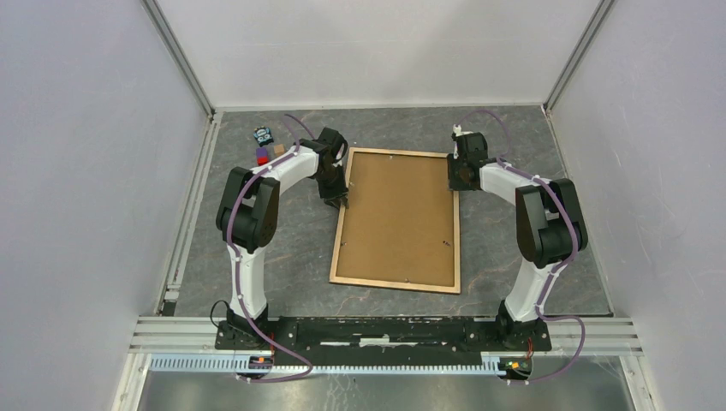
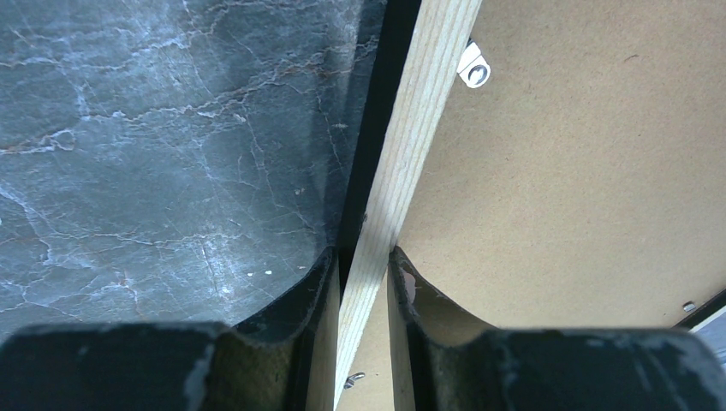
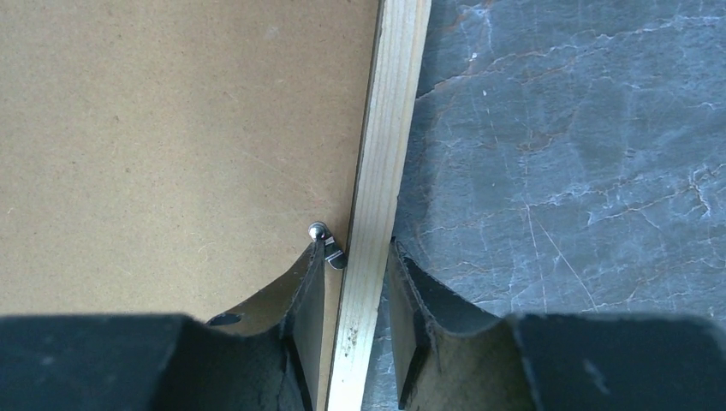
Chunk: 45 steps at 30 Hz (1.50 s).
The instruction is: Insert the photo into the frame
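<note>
Frame [image 1: 395,281]: laid flat and back-up on the counter [image 1: 282,248], between the 2 hands.
Rails: narrow strips of pale wood with a straight grain, black on the outer side.
Backing board [image 1: 398,214]: matt brown fibreboard, faintly speckled, seated inside the frame's rails.
Tabs [image 3: 318,229]: small bright metal clips, seen at the frame's inner edge.
Photo: not seen in any view; whether it lies under the board cannot be told.
Left hand [image 2: 364,257]: closed to rail width on the frame's left rail near its far corner, with 1 finger outside the frame and 1 over the board.
Right hand [image 3: 358,244]: set astride the frame's right rail near its far corner. A sliver of gap is seen at the inner finger, so a firm clamp cannot be told.
Risk 1: the smooth, thin rail could be lost from the pads if the frame is lifted unevenly.
Risk 2: the frame could be twisted if 1 hand is raised ahead of the other.
Risk 3: the board could be pinned down by the inner fingers.
</note>
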Motion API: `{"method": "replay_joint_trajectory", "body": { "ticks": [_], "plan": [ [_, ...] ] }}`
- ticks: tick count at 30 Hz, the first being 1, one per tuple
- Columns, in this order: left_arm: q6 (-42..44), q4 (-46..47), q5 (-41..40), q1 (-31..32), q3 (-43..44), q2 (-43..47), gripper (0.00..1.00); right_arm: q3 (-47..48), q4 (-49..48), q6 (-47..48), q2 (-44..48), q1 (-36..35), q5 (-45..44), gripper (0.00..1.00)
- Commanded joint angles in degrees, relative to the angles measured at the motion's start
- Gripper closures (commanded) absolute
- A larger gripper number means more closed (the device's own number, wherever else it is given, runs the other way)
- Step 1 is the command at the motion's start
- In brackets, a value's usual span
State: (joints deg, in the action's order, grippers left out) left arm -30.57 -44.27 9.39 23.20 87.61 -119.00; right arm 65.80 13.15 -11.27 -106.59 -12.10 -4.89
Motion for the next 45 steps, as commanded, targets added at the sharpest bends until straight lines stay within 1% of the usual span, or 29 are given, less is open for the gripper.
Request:
{"method": "replay_joint_trajectory", "body": {
  "ticks": [1,6,9,13,14,17,22,29,37,41,42,43,45],
  "plan": [
    [-3.09,2.25,2.3,0.49,1.25,-1.8,0.74,-2.08,0.11,1.87,-4.06,-0.49,-0.99,0.72],
    [-3.02,2.22,2.2,0.43,1.22,-1.85,0.74,-2.54,-1.36,2.91,-5.12,-0.98,-1.43,0.83],
    [-3.18,2.24,2.32,0.45,1.19,-1.87,0.74,-3.01,-1.81,3.85,-5.33,-2.08,-3.64,0.88],
    [-3.18,2.23,2.39,0.45,1.26,-1.85,0.74,-3.67,-2.13,6.08,-5.48,-3.78,-5.75,0.99],
    [-3.16,2.18,2.41,0.45,1.25,-1.8,0.74,-4.02,-2.36,6.63,-5.4,-3.95,-5.76,1.0],
    [-3.15,2.26,2.39,0.45,1.25,-1.8,0.74,-4.99,-3.17,9.26,-5.46,-4.28,-5.2,1.0],
    [-3.18,2.23,2.49,0.44,1.17,-1.81,0.74,-3.74,-1.56,12.85,-6.16,-4.41,-3.53,1.0],
    [-3.18,2.24,2.48,0.44,1.26,-1.85,0.74,-3.95,-0.12,16.68,-4.65,-4.49,-1.96,1.0],
    [-2.81,2.23,2.13,0.44,1.34,-2.14,0.74,-3.58,1.01,17.71,-1.74,-5.76,-3.41,1.0],
    [-2.58,2.2,2.34,0.45,1.46,-2.2,0.74,-3.31,2.41,18.22,-0.09,-7.56,-8.02,1.0],
    [-2.27,2.15,2.47,0.44,1.55,-2.21,0.74,-3.44,2.43,17.6,0.56,-7.63,-8.42,0.99],
    [-2.0,2.12,2.47,0.51,1.59,-2.13,0.74,-3.76,2.52,17.02,1.65,-7.59,-8.3,0.94],
    [-1.17,2.12,2.1,0.44,1.76,-1.65,0.72,-3.85,3.68,14.97,3.66,-7.59,-9.31,0.69]
  ]
}}
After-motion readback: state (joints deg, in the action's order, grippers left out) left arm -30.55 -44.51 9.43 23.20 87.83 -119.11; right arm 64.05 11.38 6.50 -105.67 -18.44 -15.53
